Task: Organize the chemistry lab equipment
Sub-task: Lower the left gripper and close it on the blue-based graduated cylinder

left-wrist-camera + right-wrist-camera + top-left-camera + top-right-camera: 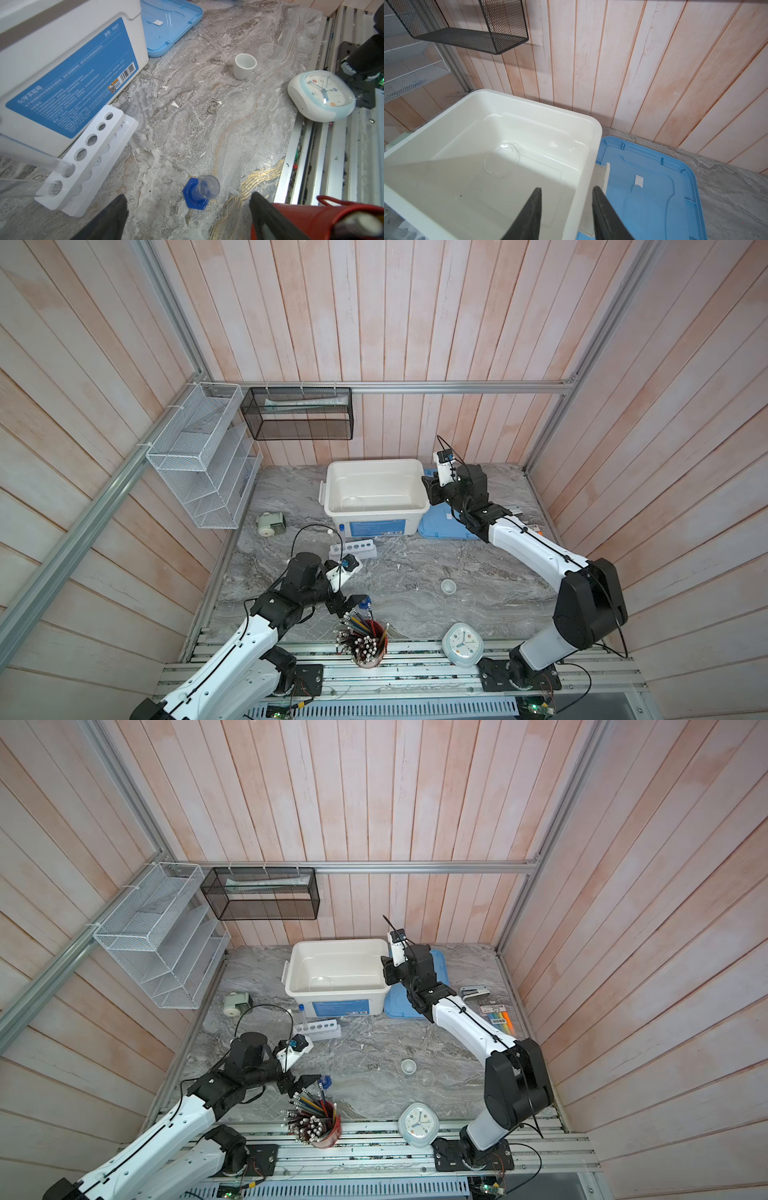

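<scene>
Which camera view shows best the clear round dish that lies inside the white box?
The right wrist view: the whole rim of the clear round dish is plain on the floor of the white box. Both top views show only a faint small ring. The left wrist view shows only the box's outer wall.

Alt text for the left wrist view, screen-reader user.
The open left gripper is lined up on a small clear cylinder with a blue hexagonal base, upright on the marble table. A white six-hole rack stands beside a labelled white bin; a tiny white cup and a clock sit farther off, a red cup beside the gripper.
</scene>
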